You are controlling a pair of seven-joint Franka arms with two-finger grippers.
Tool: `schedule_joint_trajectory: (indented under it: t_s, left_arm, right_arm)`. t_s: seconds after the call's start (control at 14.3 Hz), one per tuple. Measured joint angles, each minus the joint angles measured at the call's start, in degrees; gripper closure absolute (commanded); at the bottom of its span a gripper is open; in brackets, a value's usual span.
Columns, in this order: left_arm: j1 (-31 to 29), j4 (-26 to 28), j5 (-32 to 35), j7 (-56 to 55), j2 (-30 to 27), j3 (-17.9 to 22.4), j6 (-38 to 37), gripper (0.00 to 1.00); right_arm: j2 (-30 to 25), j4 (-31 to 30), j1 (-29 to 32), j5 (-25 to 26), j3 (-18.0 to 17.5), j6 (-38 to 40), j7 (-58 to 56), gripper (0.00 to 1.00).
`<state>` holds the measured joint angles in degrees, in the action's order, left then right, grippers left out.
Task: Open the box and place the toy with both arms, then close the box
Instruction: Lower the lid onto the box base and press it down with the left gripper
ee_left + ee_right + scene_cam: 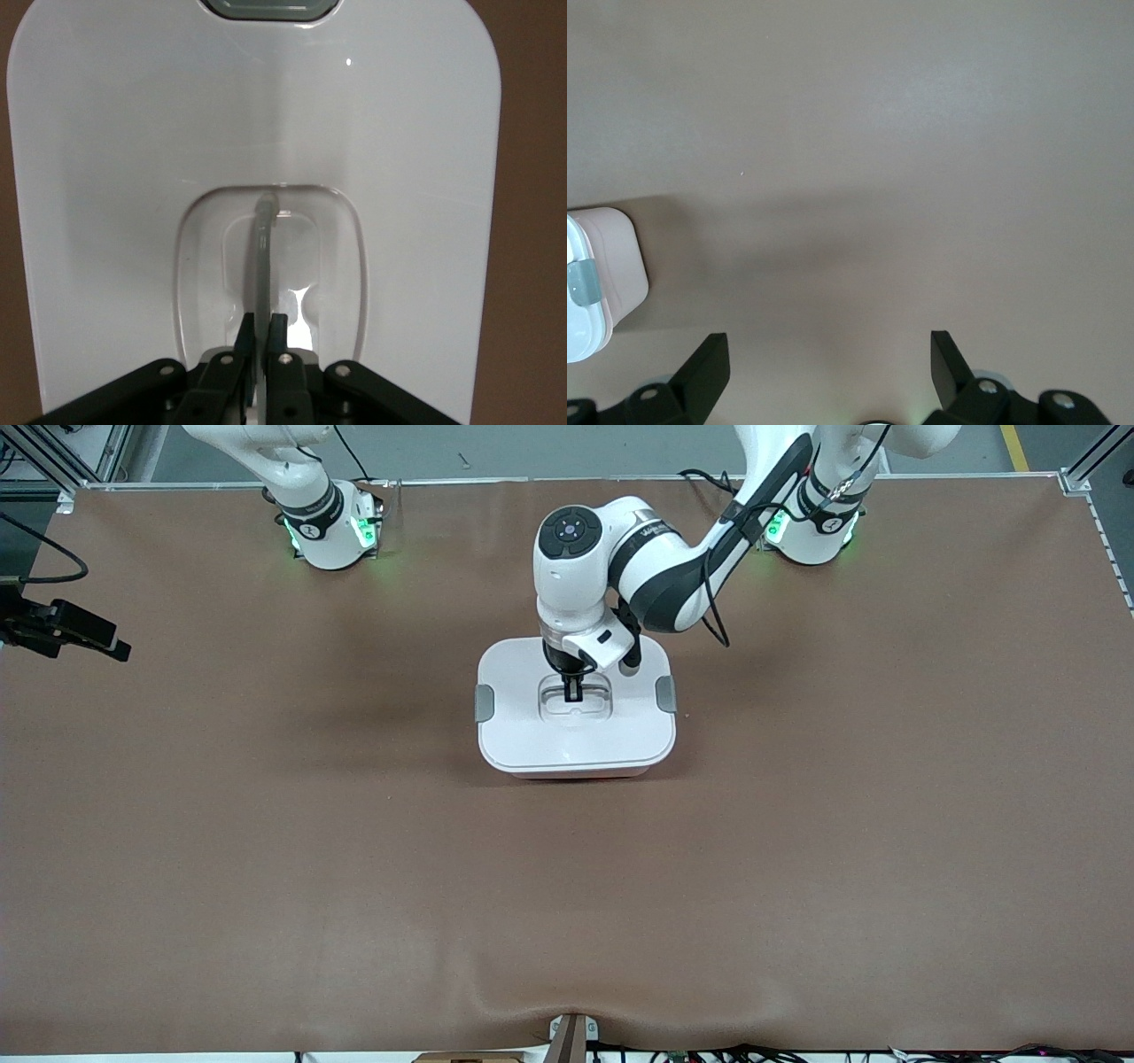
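The box (532,735) stands at the middle of the table with its white lid on. Both grey clips (485,702) lie against the sides. My left gripper (573,691) reaches down into the lid's recessed centre. In the left wrist view the left gripper (262,320) is shut on the thin upright handle (263,239) in the recess. My right gripper (830,341) is open and empty, above bare table toward the right arm's end. A corner of the box (607,257) shows at the edge of its view. The toy is out of view.
My black right gripper with a cable (62,633) juts in at the table edge at the right arm's end. The brown table mat (567,886) spreads wide around the box. Both arm bases stand farthest from the front camera.
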<state>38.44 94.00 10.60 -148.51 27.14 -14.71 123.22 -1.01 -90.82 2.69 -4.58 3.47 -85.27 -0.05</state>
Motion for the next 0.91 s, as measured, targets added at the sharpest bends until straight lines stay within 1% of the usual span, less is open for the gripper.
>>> schedule_joint_trajectory:
  t_s: [0.35,0.91]
  left_arm:
    - [0.7,0.7,2.6,-0.1,0.0,0.0,0.0,1.0]
    - [0.9,1.3,4.1,-0.1,0.1,-0.1,0.6,1.0]
  right_arm:
    - [0.0,-0.3,0.0,0.0,0.1,0.0,0.0,0.0]
    - [0.0,-0.4,0.2,0.0,1.1,0.0,-3.0,0.0]
